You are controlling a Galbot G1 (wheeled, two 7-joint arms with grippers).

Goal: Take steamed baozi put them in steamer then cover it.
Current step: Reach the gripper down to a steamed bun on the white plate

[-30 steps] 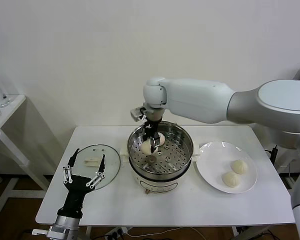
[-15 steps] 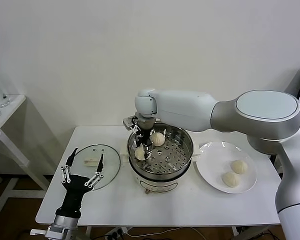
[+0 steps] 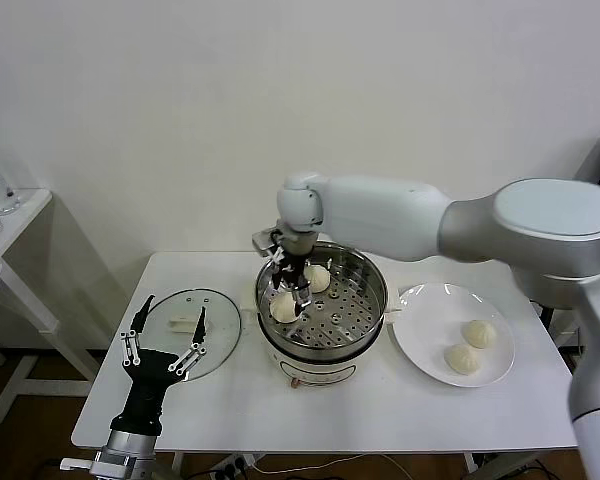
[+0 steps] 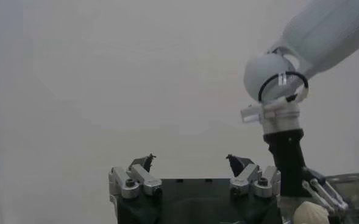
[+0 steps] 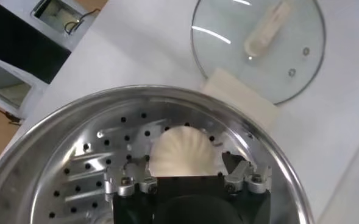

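- Left gripper (image 3: 165, 345): parked at the table's (image 3: 380, 410) front-left corner, pointing up, fingers spread wide and holding nothing.
- Cover (image 3: 192, 330): glass lid lying flat near the table's left edge, just behind the left gripper and just beside the steamer; its white handle is up.
- Plate (image 3: 425, 345): near the table's right edge, beside the steamer; 2 steamed baozi (image 3: 470, 346) rest on it, close together.
- Steamer (image 3: 360, 300): at the table's middle on its white base; 2 baozi in the tray (image 3: 300, 292), both toward its left side, one nearer the back rim.
- Right gripper (image 3: 290, 297): reaching down into the steamer over the nearer bun, fingers spread wide on either side of it; in the right wrist view the pleated bun (image 5: 182, 152) sits on the perforated tray between open fingertips (image 5: 247, 180).
- Step in hand: release of the 2nd bun, so the loading looks half done.
- Next move, as a judgement: lift straight up clear of the rim, cross to the plate for a 3rd bun; the cover goes on last.
- Hard to tell: whether the fingers touch the bun; the gripper hides part of it in the head view.
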